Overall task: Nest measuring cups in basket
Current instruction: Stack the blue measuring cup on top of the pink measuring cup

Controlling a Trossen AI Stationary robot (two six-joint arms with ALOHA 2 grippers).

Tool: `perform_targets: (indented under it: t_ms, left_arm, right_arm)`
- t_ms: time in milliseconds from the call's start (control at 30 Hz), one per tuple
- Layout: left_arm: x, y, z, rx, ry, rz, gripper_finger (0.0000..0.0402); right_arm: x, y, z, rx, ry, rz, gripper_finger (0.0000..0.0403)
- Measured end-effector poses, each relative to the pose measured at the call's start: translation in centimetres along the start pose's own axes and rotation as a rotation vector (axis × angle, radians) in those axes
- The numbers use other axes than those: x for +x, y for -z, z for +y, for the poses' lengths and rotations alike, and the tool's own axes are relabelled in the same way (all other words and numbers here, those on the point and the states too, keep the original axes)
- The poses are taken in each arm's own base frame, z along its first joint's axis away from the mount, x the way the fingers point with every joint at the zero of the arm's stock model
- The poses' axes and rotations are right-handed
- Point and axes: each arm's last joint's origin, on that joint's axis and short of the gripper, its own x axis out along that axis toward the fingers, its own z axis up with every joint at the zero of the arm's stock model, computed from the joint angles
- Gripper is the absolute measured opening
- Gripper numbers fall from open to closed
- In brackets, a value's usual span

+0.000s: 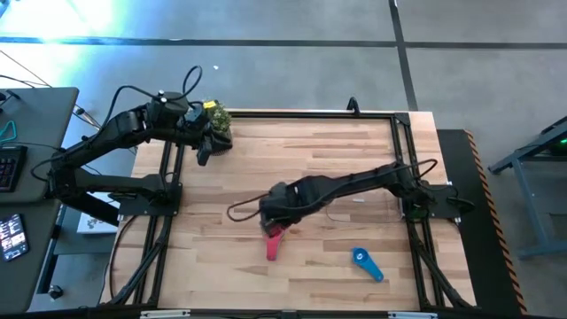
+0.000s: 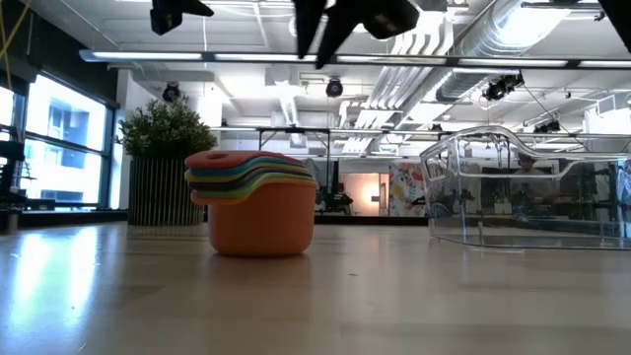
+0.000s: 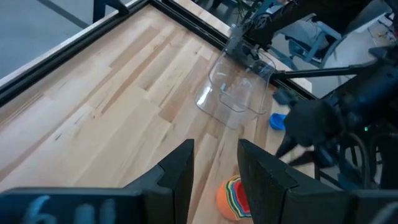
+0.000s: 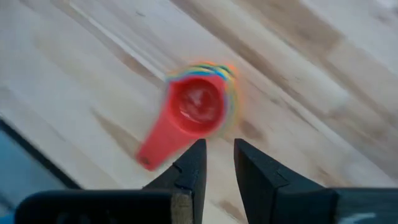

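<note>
Low view is showing the stack (image 2: 258, 202) of nested cups sitting nearest on the table (image 2: 315, 296), salmon cup at the bottom, the rest fanning at its rim. Farther back and well apart, the basket (image 2: 527, 192) is standing with no cup visible in it. High view is placing the right gripper (image 1: 273, 223) over the stack (image 1: 274, 239), while one blue cup (image 1: 366, 263) is lying alone near the front edge. In the right wrist view the fingers (image 4: 189, 171) are standing slightly apart just above the stack (image 4: 199, 106), gripping nothing. The left gripper (image 1: 204, 149) is waiting by the plant (image 1: 217, 118) at the far corner, fingers parted and empty. Judging by this, nesting is mostly done; the blue cup and the move into the basket are remaining.
</note>
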Motion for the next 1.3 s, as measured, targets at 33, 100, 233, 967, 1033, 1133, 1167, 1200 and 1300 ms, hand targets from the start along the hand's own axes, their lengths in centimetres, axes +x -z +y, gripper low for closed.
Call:
perform_targets:
  t_ms: [33, 100, 233, 967, 1033, 1133, 1167, 1200, 1300]
  left_arm:
    - [0.0, 0.0, -0.1, 0.003, 0.004, 0.002, 0.0113]
    - [0.1, 0.1, -0.3, 0.01, 0.015, 0.008, 0.0113]
    - [0.2, 0.3, -0.8, 0.018, 0.042, 0.022, 0.0113]
    - [0.5, 1.3, -3.2, -0.003, 0.144, 0.085, 0.0113]
    - [0.5, 1.4, -3.3, -0.016, 0.148, 0.089, 0.0113]
    - [0.5, 1.4, -3.5, -0.015, 0.155, 0.095, 0.0113]
    - [0.5, 1.5, -3.5, -0.014, 0.158, 0.097, 0.0113]
    - [0.5, 1.5, -3.6, -0.02, 0.16, 0.098, 0.0113]
    - [0.5, 1.6, -3.7, -0.046, 0.158, 0.102, 0.0113]
  right_arm:
    - [-0.2, 0.4, -0.1, -0.009, 0.024, 0.004, 0.0074]
    - [-0.4, 1.2, -0.2, -0.019, 0.063, 0.022, 0.0074]
    - [-0.5, 2.9, -0.6, -0.039, 0.156, 0.071, 0.0074]
    - [-2.4, 9.4, 0.3, -0.381, 0.164, 0.199, 0.0074]
    - [-3.7, 9.6, 0.1, -0.405, 0.142, 0.174, 0.0074]
    - [-5.7, 9.6, -0.4, -0.415, 0.117, 0.108, 0.0074]
    - [-6.5, 9.5, -0.7, -0.415, 0.104, 0.09, 0.0074]
    - [-7.3, 9.6, -0.9, -0.418, 0.091, 0.071, 0.0074]
    - [-9.5, 9.6, -1.6, -0.421, 0.052, 0.026, 0.0074]
